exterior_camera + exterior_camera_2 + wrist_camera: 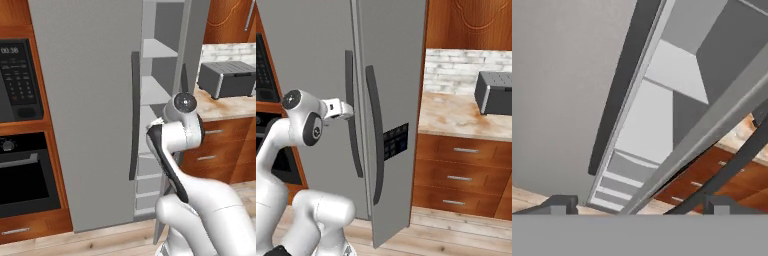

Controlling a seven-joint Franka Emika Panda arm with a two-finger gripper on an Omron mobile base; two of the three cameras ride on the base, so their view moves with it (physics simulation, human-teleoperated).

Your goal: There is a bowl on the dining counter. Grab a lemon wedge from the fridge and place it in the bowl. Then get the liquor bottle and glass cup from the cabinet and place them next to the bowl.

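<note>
The fridge (pixel 100 100) is standing with its right door (pixel 393 100) swung partly out, and white shelves (pixel 155 90) are showing through the gap in the left base view. Those shelves are looking bare from here, though only a narrow slice of the interior is showing, so the lemon wedge may be sitting further in or behind the left door; I cannot tell where it is.

The hand (pixel 637 202) is sitting wide open and is holding nothing; its two dark tips are framing the gap between the doors in the hand view. In the right base view it is held out in front of the fridge, clear of the left door's dark handle (pixel 351 120).

So the task is barely getting started: the fridge is only partway open, the wedge is not yet picked, and the bowl, liquor bottle and glass cup are all waiting to be dealt with. Widening the door is probably the step in hand.

To the right, a toaster (pixel 227 77) is resting on the counter (pixel 225 107) near its back edge, above wooden drawers (pixel 461 172).
</note>
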